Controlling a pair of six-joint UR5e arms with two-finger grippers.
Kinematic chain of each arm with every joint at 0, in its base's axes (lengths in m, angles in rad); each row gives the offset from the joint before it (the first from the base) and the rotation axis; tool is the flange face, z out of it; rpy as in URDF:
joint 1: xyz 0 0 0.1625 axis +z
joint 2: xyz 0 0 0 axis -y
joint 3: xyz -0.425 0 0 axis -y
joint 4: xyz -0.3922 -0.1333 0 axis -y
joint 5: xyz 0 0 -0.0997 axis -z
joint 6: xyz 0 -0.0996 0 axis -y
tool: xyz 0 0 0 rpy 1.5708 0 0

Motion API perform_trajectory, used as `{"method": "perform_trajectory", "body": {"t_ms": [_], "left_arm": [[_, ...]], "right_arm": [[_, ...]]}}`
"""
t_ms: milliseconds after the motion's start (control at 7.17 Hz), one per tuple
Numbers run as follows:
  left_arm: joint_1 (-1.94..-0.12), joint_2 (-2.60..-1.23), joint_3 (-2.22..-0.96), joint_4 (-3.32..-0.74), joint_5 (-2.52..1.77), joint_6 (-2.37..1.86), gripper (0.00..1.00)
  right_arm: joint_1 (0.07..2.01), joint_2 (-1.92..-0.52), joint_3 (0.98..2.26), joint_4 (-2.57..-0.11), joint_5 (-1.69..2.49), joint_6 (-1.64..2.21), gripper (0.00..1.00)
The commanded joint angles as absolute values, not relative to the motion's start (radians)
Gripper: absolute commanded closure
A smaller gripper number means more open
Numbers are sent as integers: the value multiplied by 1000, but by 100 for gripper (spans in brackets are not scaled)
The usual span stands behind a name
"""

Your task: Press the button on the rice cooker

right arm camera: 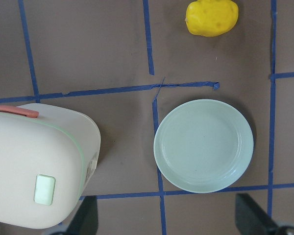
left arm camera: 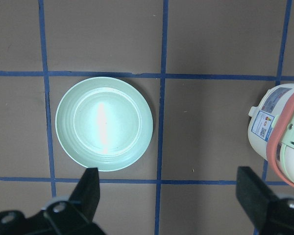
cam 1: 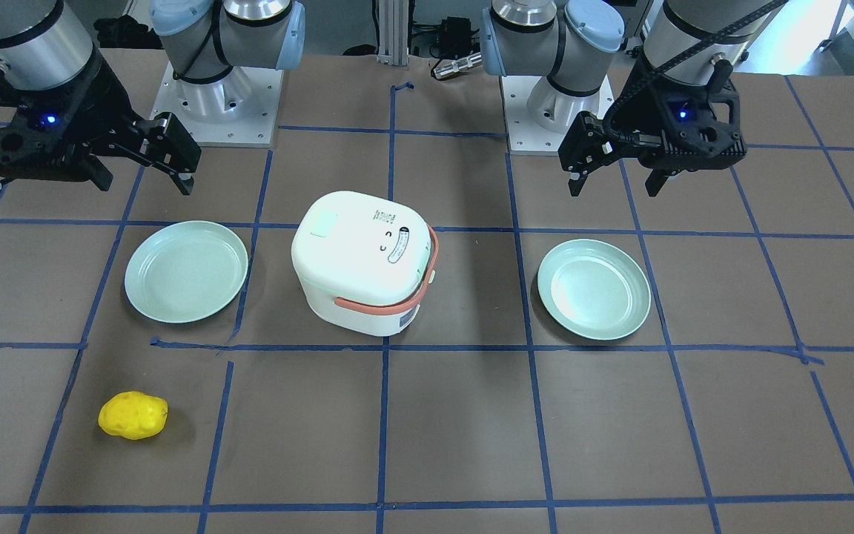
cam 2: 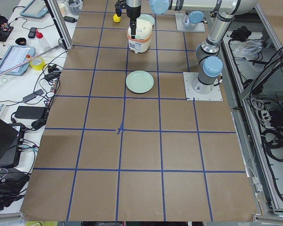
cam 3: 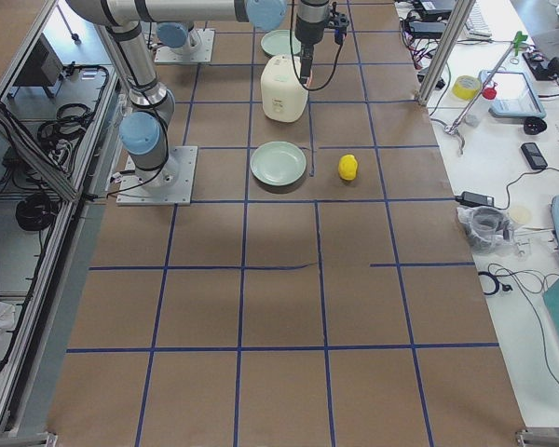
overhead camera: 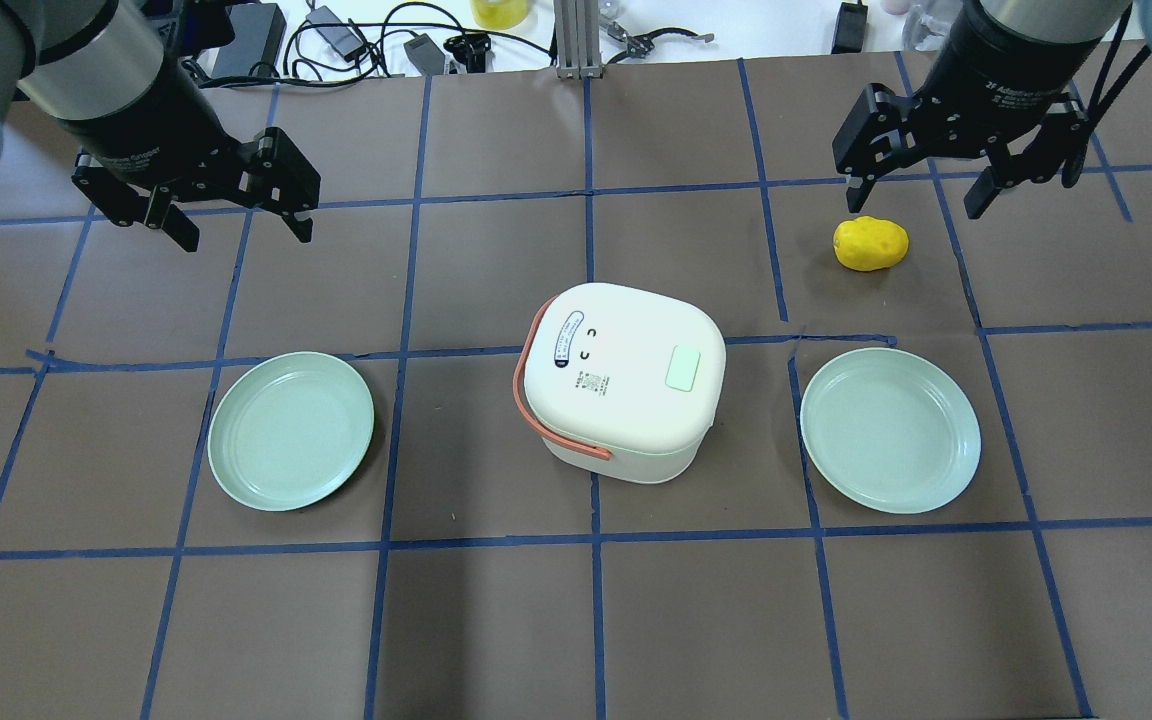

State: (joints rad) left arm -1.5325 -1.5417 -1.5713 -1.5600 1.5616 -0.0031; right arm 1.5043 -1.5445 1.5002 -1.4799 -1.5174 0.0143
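Observation:
A white rice cooker [overhead camera: 621,400] with a coral handle stands mid-table; it also shows in the front view [cam 1: 364,274]. Its pale mint button [overhead camera: 683,368] is set into the lid's top, on the side toward my right arm, and shows in the front view [cam 1: 322,224] and the right wrist view [right arm camera: 44,189]. My left gripper [overhead camera: 244,236] hovers open and empty, left of the cooker. My right gripper [overhead camera: 916,206] hovers open and empty, right of it. Both are well apart from the cooker.
A mint plate [overhead camera: 291,430] lies left of the cooker and another [overhead camera: 891,430] right of it. A yellow lumpy object [overhead camera: 870,243] lies beyond the right plate. Blue tape lines grid the brown table. Cables and clutter line the far edge.

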Motion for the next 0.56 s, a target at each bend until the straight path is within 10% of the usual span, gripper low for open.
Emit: {"method": "perform_trajectory", "body": {"t_ms": [0, 419], "left_arm": [[-1532, -1542, -1571, -1560, 1562, -3, 0], [-1532, -1542, -1571, -1560, 1562, -3, 0]], "right_arm": [[1506, -1532, 1506, -1488, -1509, 18, 0], [1520, -1537, 1526, -1488, -1500, 58, 9]]}}
